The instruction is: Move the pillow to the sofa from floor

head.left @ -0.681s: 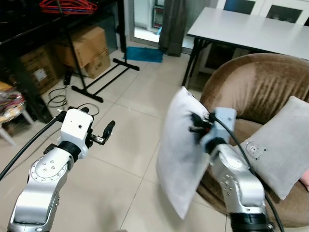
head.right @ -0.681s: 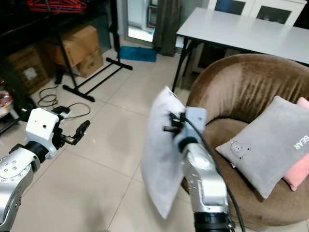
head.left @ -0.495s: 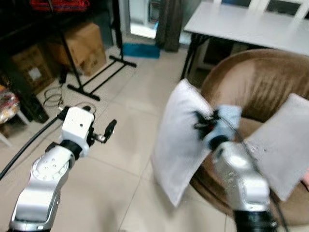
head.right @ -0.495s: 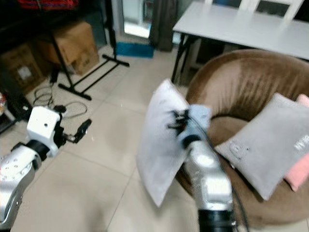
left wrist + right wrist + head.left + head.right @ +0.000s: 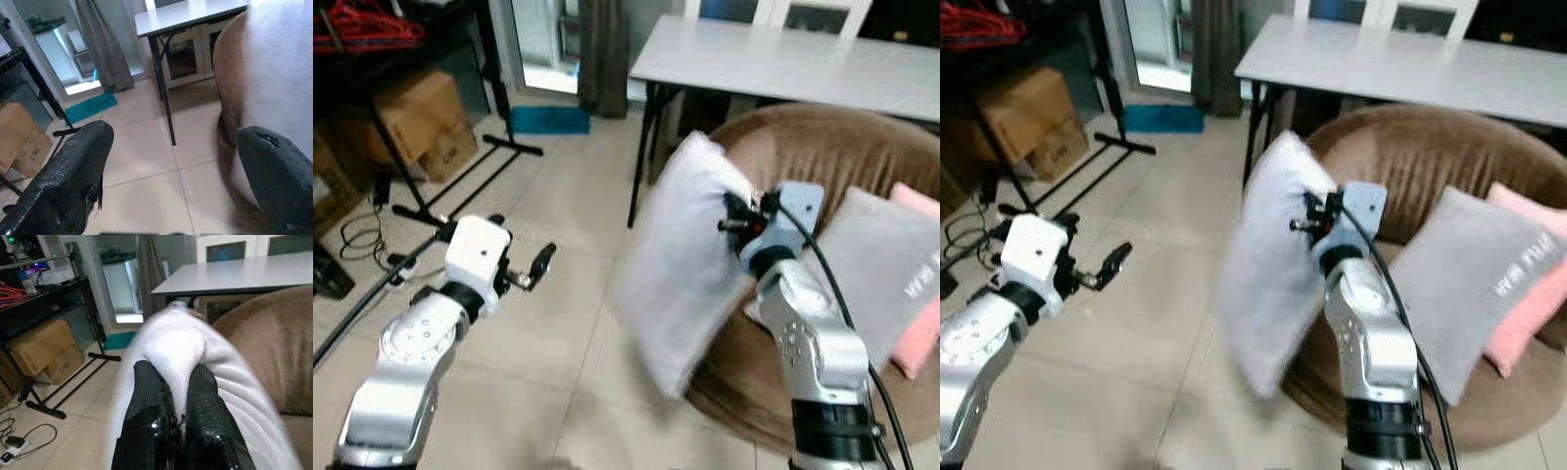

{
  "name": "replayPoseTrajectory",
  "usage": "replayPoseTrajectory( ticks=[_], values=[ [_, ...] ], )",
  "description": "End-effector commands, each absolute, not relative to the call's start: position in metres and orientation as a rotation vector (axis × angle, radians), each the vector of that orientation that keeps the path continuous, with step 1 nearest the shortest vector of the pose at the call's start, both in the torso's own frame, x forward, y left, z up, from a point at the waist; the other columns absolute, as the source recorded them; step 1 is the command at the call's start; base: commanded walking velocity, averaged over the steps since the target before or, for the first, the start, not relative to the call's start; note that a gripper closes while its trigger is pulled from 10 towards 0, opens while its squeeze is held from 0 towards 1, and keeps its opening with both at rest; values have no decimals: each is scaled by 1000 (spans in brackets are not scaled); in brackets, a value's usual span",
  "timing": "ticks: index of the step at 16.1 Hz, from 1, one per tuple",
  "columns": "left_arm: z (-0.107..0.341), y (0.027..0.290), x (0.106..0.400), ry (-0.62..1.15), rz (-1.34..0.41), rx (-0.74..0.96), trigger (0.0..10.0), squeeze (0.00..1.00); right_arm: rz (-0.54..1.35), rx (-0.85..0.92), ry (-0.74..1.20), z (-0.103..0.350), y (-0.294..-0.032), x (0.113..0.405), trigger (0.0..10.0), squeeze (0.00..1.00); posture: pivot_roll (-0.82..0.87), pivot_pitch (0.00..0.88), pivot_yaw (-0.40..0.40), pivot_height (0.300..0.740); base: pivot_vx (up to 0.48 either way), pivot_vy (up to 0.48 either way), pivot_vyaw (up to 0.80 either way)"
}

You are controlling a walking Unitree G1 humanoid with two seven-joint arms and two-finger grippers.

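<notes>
held the white pillow pinched in the right hand just before the brown sofa, left hand open; best lifted clear over the sofa's rim.

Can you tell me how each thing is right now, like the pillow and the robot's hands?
white pillow: lifted off the floor, pinched, hanging beside the sofa
right gripper: shut on the pillow
left gripper: open, holding nothing
brown sofa: holding a grey cushion and a pink cushion
</notes>
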State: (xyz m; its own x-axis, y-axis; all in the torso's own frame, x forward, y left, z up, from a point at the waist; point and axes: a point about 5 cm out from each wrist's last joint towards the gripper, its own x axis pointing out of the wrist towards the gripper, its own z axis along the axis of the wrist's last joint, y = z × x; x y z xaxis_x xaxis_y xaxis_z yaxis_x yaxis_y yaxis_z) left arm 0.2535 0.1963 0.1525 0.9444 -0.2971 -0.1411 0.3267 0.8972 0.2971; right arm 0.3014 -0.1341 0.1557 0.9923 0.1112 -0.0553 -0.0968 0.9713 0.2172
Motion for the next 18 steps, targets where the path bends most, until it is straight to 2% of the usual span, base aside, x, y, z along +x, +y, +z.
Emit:
replayPoseTrajectory(
  ticks=[1,8,11,18],
  values=[
    [154,200,253,99,-320,330,10000,0,127,201,-3,173,-128,304,10000,0,53,0,-22,740,300,0,0],
    [153,198,252,102,-338,330,10000,0,116,192,7,174,-129,306,10000,0,55,0,-22,740,299,0,0],
    [153,199,252,103,-340,326,10000,0,99,181,26,175,-131,308,10000,0,55,0,-22,740,301,0,-800],
    [154,198,251,99,-346,327,10000,0,84,159,26,178,-131,311,10000,0,61,0,-27,740,298,0,0]
  ],
)
